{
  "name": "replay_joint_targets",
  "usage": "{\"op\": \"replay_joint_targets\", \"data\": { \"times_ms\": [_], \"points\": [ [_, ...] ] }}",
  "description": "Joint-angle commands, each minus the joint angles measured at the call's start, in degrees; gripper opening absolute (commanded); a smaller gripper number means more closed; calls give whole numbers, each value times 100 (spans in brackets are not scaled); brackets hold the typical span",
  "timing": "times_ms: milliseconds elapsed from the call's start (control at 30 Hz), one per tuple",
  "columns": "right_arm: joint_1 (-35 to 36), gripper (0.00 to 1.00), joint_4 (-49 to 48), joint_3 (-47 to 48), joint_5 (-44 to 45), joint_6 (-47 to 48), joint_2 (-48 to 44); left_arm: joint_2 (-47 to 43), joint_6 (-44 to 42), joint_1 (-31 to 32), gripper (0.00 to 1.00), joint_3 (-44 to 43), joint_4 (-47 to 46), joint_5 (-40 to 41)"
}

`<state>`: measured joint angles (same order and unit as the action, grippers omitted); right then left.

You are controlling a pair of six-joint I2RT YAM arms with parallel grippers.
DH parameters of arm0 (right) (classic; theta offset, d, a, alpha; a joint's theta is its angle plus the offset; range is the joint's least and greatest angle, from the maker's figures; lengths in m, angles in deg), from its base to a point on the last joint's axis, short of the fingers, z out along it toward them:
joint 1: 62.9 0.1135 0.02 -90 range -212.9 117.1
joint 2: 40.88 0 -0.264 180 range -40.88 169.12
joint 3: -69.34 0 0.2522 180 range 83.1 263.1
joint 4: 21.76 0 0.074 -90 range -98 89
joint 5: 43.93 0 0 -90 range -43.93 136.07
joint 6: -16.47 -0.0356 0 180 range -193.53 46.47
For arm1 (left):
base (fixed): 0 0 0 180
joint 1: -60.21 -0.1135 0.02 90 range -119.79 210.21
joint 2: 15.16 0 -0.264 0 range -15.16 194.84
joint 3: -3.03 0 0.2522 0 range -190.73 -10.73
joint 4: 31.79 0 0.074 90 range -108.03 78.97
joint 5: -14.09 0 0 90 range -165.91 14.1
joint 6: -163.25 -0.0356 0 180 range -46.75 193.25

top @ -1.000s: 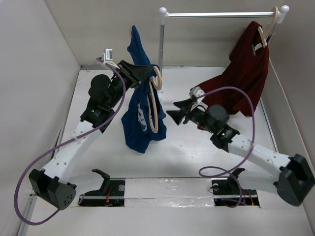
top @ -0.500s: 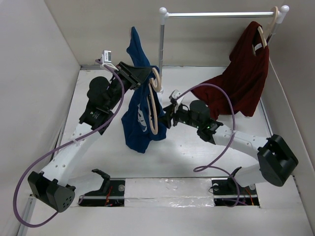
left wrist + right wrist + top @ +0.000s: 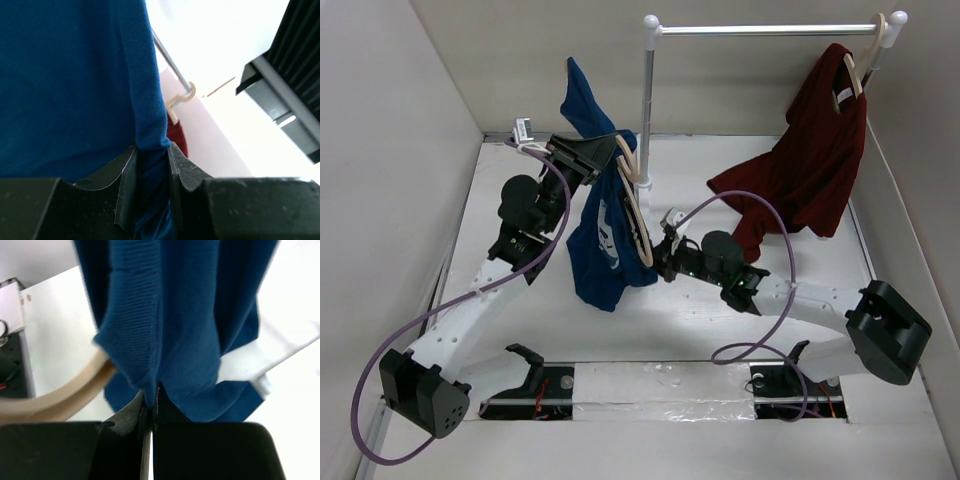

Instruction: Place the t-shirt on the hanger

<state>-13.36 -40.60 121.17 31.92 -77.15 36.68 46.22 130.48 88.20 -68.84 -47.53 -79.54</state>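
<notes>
The left claw (image 3: 600, 157) is clenched on a fold of the t-shirt (image 3: 603, 245), holding it up over the table (image 3: 720, 310) with the hanger (image 3: 639, 222) against it. The right claw (image 3: 658, 263) is pinched shut on a shirt edge beside the hanger's arm. Threading seems under way; next, that edge likely needs drawing over the arm's end.

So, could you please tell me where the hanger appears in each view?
Top: centre, hanger against the t-shirt.
Left wrist: not in it; that beige hook is another hanger's.
Right wrist: lower left, hanger arm.
Shared: the t-shirt.
</notes>
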Motion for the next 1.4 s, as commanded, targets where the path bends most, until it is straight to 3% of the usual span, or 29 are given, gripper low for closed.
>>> {"op": "replay_joint_targets", "data": {
  "times_ms": [0,267,433,600,833,933,1067,1200,1233,1267,1300,1367],
  "points": [
    [231,0,-275,-272,237,-262,-223,5,437,-30,0,54,-1532,302],
    [697,0,428,-862,517,-613,-978,330,-281,-83,0,-280,-1718,838],
    [979,0,1676,-845,913,-938,-1910,330,-774,-83,0,-158,-1656,804],
    [1207,0,3238,31,1143,-1062,-2456,356,-732,-83,0,326,-1875,795],
    [1497,0,4490,1913,1108,-798,-2018,532,-21,-30,0,1239,-2297,199],
    [1497,0,4148,1872,1274,-973,-1624,393,121,-30,0,1503,-2236,-83],
    [1497,0,4384,1906,1144,-1150,-807,129,428,-100,0,1828,-1693,-470],
    [1647,0,4438,1661,1125,-1387,-777,-170,587,-171,0,2180,-1472,-760],
    [1699,6,4412,1608,1134,-1509,-830,-188,613,-171,0,2250,-1471,-857],
    [1699,24,4472,1555,1143,-1554,-926,-223,622,-171,0,2399,-1463,-997],
    [1699,33,4542,1564,1169,-1572,-962,-215,657,-171,0,2470,-1463,-1068],
    [1752,47,4736,1607,1274,-1624,-1058,-171,736,-171,0,2759,-1567,-1252]
  ]
}}
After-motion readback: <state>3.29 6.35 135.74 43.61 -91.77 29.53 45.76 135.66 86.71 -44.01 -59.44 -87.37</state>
